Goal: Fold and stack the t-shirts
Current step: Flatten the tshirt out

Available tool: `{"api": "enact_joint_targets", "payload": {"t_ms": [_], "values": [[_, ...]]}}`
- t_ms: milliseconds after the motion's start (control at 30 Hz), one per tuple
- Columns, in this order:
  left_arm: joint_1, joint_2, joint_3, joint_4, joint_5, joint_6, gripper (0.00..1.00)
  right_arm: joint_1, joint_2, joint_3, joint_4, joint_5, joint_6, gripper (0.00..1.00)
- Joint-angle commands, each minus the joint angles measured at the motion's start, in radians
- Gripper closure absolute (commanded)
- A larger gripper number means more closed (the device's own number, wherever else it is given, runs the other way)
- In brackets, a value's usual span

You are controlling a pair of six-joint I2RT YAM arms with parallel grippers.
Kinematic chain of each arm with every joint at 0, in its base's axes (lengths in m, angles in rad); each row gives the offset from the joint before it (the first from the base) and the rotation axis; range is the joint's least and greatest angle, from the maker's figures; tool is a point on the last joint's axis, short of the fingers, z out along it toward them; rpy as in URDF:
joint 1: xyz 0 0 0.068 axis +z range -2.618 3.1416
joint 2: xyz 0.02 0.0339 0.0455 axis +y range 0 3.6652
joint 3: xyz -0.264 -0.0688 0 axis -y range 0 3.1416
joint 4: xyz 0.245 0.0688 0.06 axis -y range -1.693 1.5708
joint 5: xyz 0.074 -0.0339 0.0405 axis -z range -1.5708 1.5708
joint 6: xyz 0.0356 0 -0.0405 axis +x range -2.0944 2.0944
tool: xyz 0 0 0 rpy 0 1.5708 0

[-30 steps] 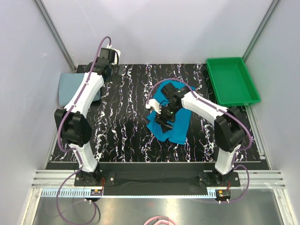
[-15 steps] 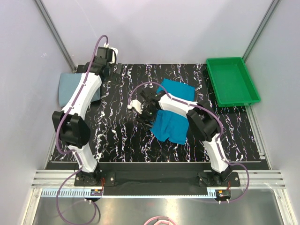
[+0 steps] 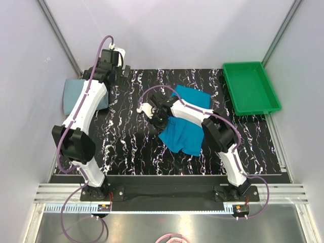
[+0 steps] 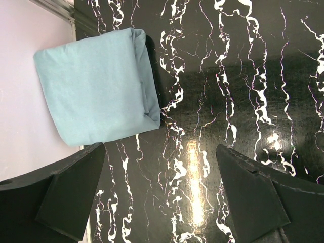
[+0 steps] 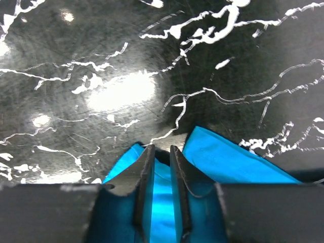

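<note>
I log right gripper (image 5: 160, 152) nearly closed, pinching teal t-shirt (image 5: 228, 162) edge; left gripper (image 4: 159, 152) spread wide, holding nothing.

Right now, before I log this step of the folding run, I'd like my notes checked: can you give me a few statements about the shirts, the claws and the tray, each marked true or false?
1. The right claw is pinched on an edge of the teal t-shirt. True.
2. The left claw holds the pale grey-blue t-shirt. False: its jaws stand wide open with nothing between them, and the shirt lies apart from it.
3. The pale grey-blue t-shirt lies folded at the left edge of the table. True.
4. The teal t-shirt is in the green tray. False: it lies on the table, left of the tray.
5. The two shirts are stacked. False: they lie well apart.
</note>
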Motion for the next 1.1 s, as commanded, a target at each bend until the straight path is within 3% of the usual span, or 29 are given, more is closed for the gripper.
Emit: {"api": "enact_joint_targets", "payload": {"t_ms": [0,67,367,900,1067], "values": [[0.005,-0.042,0.012,0.04,-0.014,-0.005,0.01,0.002,-0.055,0.02,-0.003,0.047,0.0,0.75],[0.005,-0.037,0.017,0.038,-0.011,-0.005,0.01,0.001,-0.061,0.006,0.0,0.065,-0.001,0.67],[0.005,-0.025,0.04,0.035,-0.002,-0.01,0.01,0.022,-0.157,-0.06,-0.015,0.128,-0.004,0.53],[0.005,-0.002,0.062,0.027,0.014,-0.019,0.01,0.061,-0.13,-0.149,-0.072,0.118,0.008,0.5],[0.005,-0.008,0.06,0.027,0.011,-0.017,0.01,0.061,-0.102,-0.158,-0.058,0.14,0.0,0.55]]}}
